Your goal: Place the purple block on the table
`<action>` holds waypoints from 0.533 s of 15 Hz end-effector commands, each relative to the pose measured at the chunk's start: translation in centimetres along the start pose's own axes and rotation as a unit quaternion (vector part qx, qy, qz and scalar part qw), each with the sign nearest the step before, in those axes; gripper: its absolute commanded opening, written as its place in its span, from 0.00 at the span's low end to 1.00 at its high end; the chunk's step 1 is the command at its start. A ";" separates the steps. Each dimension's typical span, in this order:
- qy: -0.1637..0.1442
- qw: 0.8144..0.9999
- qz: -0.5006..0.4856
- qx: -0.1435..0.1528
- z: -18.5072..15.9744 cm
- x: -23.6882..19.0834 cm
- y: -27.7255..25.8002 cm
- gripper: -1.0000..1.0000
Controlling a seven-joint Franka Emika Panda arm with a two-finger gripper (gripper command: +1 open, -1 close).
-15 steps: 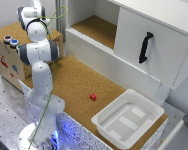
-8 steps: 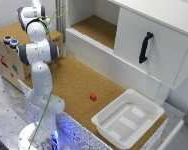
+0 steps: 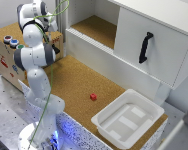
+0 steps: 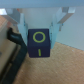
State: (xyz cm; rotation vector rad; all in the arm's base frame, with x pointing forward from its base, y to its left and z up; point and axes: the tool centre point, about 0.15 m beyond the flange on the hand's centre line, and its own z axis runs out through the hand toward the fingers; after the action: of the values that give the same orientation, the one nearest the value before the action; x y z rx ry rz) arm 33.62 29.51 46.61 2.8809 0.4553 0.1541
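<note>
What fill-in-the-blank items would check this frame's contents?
1. In the wrist view, the hand is shut on a purple ____ with a yellow mark.
2. The small block lying on the table is ____ in colour.
3. The tray at the table's end is ____ in colour.

Missing words: block; red; white.

White arm (image 3: 35, 55) raised, red block (image 3: 93, 96) on table (image 3: 74, 80), white tray (image 3: 128, 119)
</note>
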 end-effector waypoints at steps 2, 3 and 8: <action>0.102 0.989 -0.046 0.096 5.2 -6.6 12.7 0.00; 0.104 0.988 -0.045 0.102 5.5 -6.7 13.8 0.00; 0.095 0.988 -0.016 0.121 10.3 -6.9 20.8 0.00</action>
State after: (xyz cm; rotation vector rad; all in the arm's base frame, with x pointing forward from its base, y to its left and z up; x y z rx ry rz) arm 33.81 14.45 44.61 2.9561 0.5530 0.2351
